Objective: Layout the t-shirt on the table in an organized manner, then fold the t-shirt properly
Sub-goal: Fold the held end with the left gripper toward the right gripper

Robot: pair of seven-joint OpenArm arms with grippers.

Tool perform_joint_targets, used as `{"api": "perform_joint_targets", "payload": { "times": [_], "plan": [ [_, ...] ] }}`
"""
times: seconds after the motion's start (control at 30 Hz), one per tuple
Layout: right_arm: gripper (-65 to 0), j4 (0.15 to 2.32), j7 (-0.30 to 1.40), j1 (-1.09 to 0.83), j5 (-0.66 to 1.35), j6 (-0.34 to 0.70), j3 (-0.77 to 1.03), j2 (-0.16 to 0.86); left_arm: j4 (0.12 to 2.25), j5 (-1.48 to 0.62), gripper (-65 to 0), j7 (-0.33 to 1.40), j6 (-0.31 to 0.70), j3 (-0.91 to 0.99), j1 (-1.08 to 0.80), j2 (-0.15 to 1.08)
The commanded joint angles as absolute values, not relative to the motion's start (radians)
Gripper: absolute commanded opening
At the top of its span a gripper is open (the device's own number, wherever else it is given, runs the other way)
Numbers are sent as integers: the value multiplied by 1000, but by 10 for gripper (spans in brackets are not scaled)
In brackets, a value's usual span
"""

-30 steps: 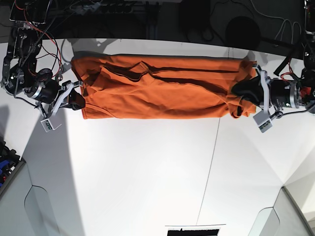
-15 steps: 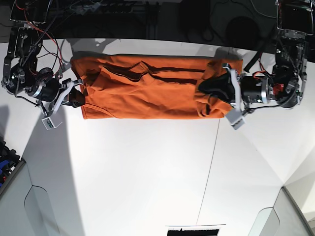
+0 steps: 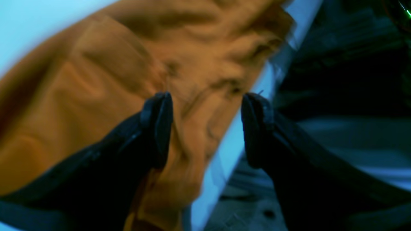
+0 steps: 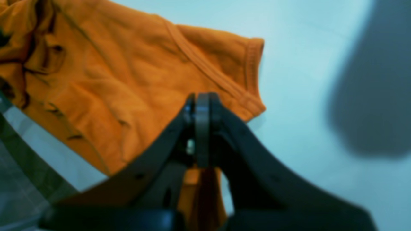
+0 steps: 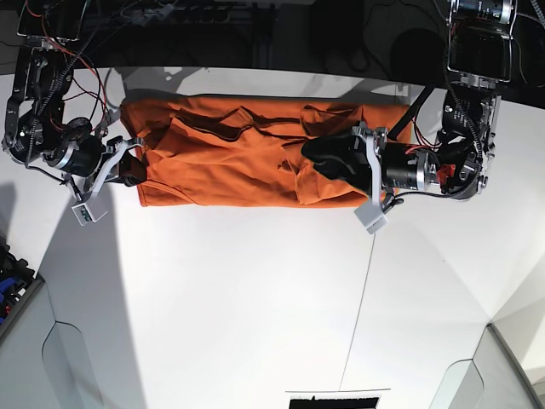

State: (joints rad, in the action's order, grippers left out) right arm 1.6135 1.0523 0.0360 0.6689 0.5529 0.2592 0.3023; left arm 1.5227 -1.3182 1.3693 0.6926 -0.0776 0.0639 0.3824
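Observation:
The orange t-shirt [image 5: 230, 166] lies stretched along the far edge of the white table [image 5: 255, 298], its right end doubled over toward the middle. My left gripper [image 5: 312, 162] is over that folded-over part. In the left wrist view the left gripper [image 3: 207, 99] stands open with the shirt [image 3: 112, 64] under and between its jaws, at the table's edge. My right gripper [image 5: 136, 173] is at the shirt's left end. In the right wrist view the right gripper [image 4: 202, 96] is shut, pinching the shirt [image 4: 128, 73] near a hemmed sleeve.
A thin dark seam [image 5: 362, 290] runs across the table. Beyond the far edge is a dark area with cables [image 5: 213, 25]. Blue items [image 5: 8, 273] sit at the left edge. Grey panels [image 5: 77, 358] are at the near corners.
My left gripper has moved left over the shirt, carrying its right end toward the middle and folding it over. The right gripper has stayed put at the left end.

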Motion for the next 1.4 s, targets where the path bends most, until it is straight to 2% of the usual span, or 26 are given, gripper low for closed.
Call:
{"api": "perform_joint_targets", "payload": {
  "times": [0.0, 0.07, 0.3, 0.5, 0.73, 0.93, 1.03, 1.1, 1.37],
  "plan": [
    [-650, 1627, 1029, 52, 676, 553, 265, 315, 1538, -1394, -288, 1372, 698, -73, 83, 391],
    [-650, 1627, 1019, 52, 658, 554, 265, 316, 1539, -1484, -288, 1396, 698, -73, 83, 391],
    [-650, 1627, 1017, 52, 635, 553, 265, 316, 1633, -1484, -289, 1396, 698, 20, 89, 410],
    [-650, 1617, 1007, 52, 628, 549, 265, 316, 1638, -1456, -290, 1390, 698, 82, 76, 472],
    [-650, 1617, 945, 53, 412, 352, 317, 316, 1574, -1290, -290, 1311, 698, 82, 12, 497],
    [-650, 1617, 1034, 52, 535, 414, 361, 336, 1564, -1280, -289, 1309, 698, 83, -23, 501],
    [-414, 1603, 1059, 36, 657, 495, 358, 340, 1560, -1251, -289, 1309, 698, 83, -26, 502],
    [-324, 1591, 1069, 15, 764, 549, 352, 340, 1554, -1243, -289, 1310, 698, 83, -25, 502],
    [-308, 1498, 1070, -1, 811, 554, 331, 334, 1536, -1234, -289, 1309, 698, 83, -33, 501]
  ]
}}
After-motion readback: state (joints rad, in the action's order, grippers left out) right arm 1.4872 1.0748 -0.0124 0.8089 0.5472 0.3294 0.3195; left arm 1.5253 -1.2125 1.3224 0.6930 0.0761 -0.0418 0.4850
